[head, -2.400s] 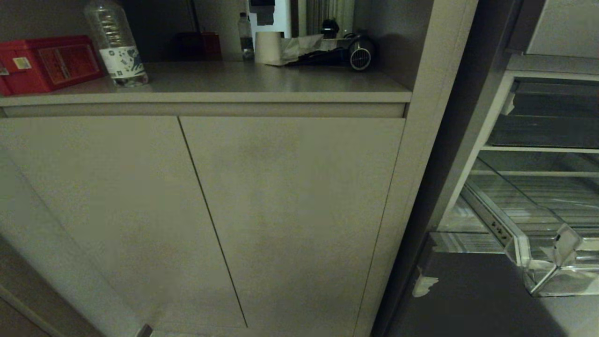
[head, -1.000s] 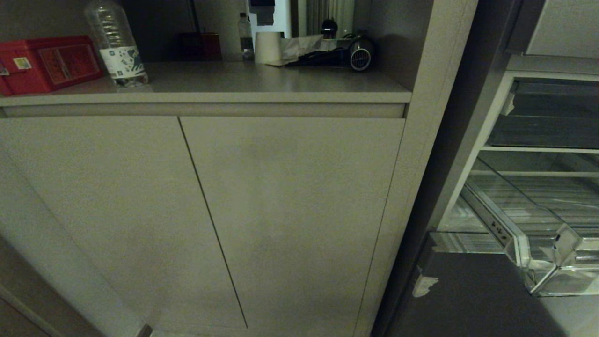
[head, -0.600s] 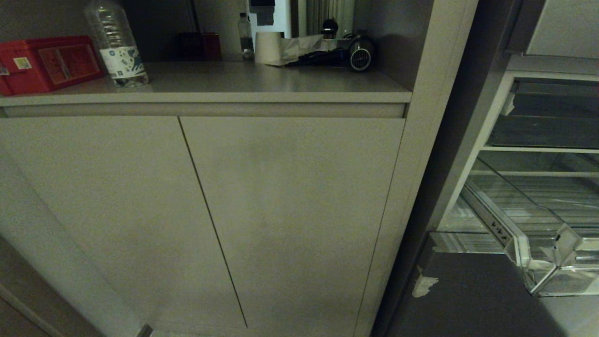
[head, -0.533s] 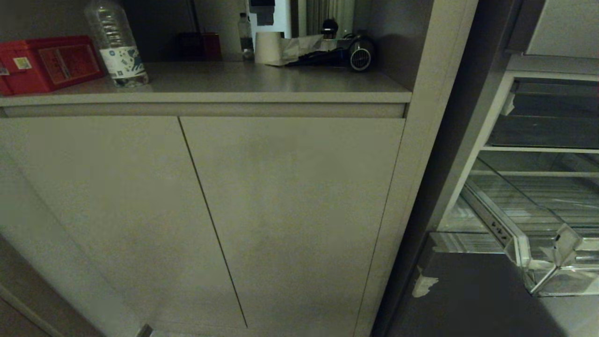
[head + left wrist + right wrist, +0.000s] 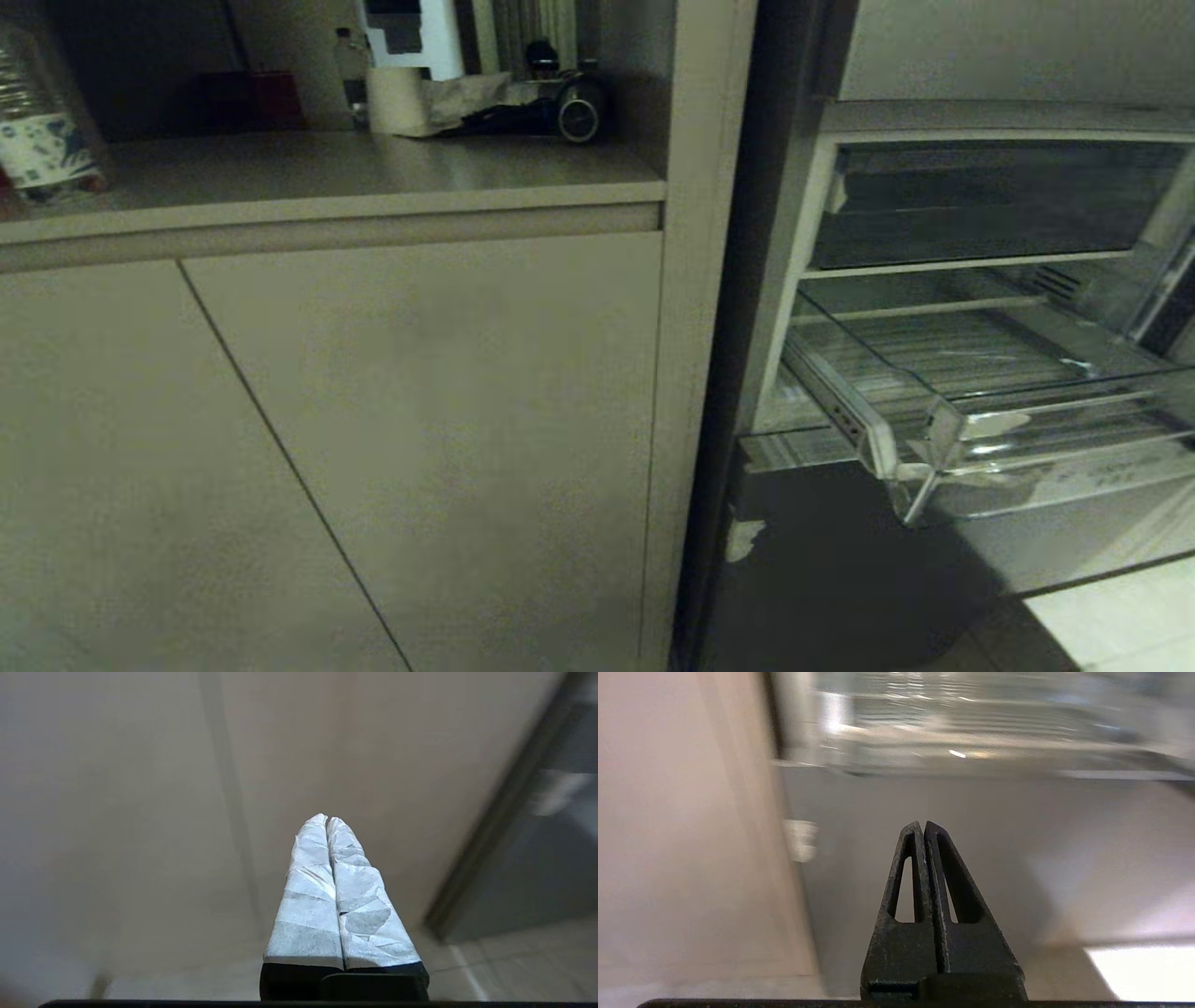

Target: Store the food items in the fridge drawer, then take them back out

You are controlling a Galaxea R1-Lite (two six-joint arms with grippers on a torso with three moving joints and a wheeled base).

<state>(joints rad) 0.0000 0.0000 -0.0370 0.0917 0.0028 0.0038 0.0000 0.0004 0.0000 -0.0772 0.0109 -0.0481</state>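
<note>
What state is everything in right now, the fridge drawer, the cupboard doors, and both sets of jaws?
fridge drawer: pulled out, no food visible inside
cupboard doors: closed
left gripper: jaws shut, empty, facing the cupboard
right gripper: jaws shut, empty, below the drawer
water bottle: upright on the counter

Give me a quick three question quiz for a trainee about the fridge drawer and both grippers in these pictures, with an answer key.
1. True or false: the fridge drawer is pulled out.
2. Which holds food? A) left gripper B) right gripper C) neither
3. In the head view, which side of the cabinet is the drawer on?

Key: 1 true. 2 C; both sets of fingers are shut on nothing. 3 the right.
</note>
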